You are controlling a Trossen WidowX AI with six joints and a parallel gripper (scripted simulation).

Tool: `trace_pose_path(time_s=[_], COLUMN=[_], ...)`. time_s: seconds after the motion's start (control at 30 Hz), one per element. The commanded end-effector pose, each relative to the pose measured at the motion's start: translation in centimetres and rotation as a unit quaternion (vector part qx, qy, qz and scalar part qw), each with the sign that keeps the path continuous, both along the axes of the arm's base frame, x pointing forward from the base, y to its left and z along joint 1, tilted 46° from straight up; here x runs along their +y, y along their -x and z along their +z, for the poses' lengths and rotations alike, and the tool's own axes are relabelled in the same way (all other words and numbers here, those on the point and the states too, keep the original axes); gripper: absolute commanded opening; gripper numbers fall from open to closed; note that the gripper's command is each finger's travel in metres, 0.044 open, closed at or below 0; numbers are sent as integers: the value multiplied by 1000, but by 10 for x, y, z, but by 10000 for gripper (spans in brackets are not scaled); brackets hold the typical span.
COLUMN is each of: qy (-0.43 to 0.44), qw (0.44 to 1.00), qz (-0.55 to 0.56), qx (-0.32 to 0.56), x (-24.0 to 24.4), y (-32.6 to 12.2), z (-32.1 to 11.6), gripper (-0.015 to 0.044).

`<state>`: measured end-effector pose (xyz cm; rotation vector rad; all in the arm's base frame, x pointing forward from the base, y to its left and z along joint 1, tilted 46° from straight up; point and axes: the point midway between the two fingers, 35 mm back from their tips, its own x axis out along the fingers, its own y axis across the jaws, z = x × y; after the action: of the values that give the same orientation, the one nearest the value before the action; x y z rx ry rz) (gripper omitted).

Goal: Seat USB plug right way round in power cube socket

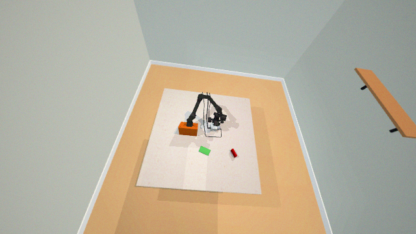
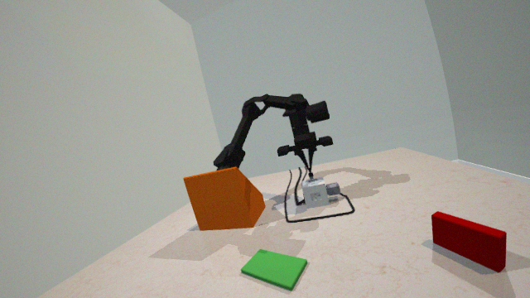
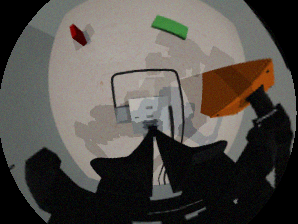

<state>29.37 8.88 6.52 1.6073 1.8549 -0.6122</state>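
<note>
The white power cube stands on the table. The small dark USB plug stands up from its top face. My gripper points down over the cube and is shut on the USB plug, its fingertips just above the cube's top. The fingers hide most of the plug, and which way round it sits cannot be told. In the top view the arm covers the fingertips.
A grey plug sits on the cube's side, with a black cable looping around the cube. An orange block stands by the arm's base. A green slab and a red block lie farther off.
</note>
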Motion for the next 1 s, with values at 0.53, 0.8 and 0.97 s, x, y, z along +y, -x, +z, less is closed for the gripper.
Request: trace_pose_path(time_s=[0.53,0.8,0.97], qy=[3,2,-2], qw=[1000,1000,999], qz=[1,1,22], qx=[-4,-3,-24], x=[-11,-13,-12], y=[-2,-3,-2], z=[10,12,11], gripper=[0,0,0])
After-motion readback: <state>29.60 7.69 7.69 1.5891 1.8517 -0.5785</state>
